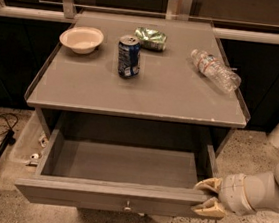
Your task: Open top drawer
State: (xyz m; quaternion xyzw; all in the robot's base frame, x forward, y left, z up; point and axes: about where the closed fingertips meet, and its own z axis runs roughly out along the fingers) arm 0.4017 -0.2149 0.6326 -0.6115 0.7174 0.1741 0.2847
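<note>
Your drawer (123,166) stands pulled well out beneath the desk (142,91). The gripper (210,196) sits at the right end of its front panel, fingers either side of it. The inner one touches it, you cannot tell whether the outer one does too, and the arm is cut off at the right.

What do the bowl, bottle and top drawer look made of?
Bowl: probably paper or foam, matte off-white. Bottle: clear plastic, see-through. Top drawer: matte grey, perhaps laminate or painted board; shiny knob looks metal. The gripper is at its right end.
</note>
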